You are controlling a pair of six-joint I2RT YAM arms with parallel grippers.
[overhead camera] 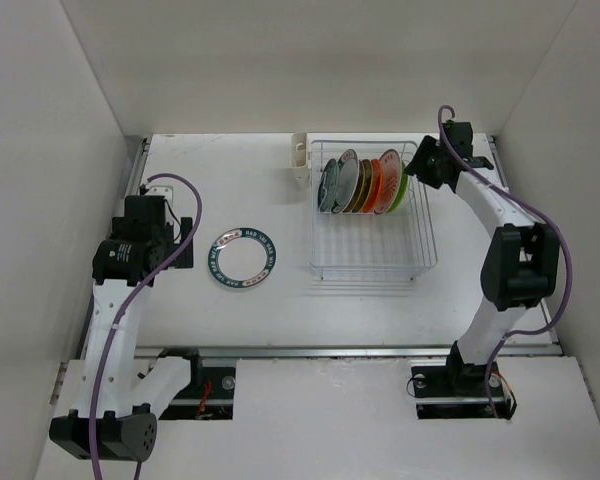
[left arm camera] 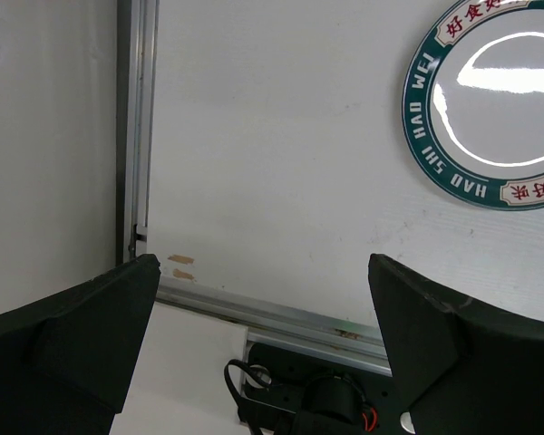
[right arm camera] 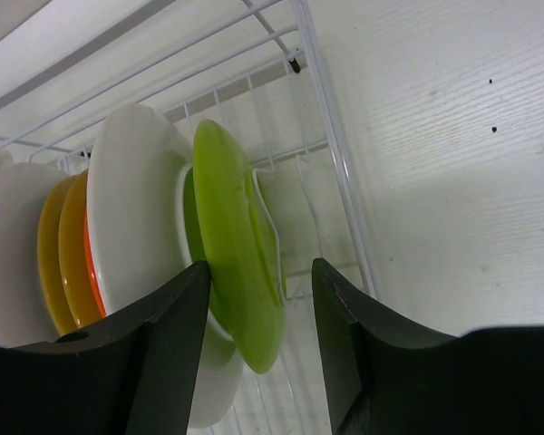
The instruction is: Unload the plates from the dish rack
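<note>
The white wire dish rack stands at the back right and holds several plates on edge. My right gripper reaches in at the right end of the row. In the right wrist view it is open and straddles the lime green plate: the left finger touches the plate, the right finger stands clear of it. A white-backed plate and orange-yellow ones stand behind. A teal-rimmed plate lies flat on the table. My left gripper hangs open and empty just left of that teal-rimmed plate.
A small white cup holder is fixed to the rack's back left corner. The rack's wire wall runs close to the right of my right finger. A metal rail borders the table's near edge, and white walls enclose the table.
</note>
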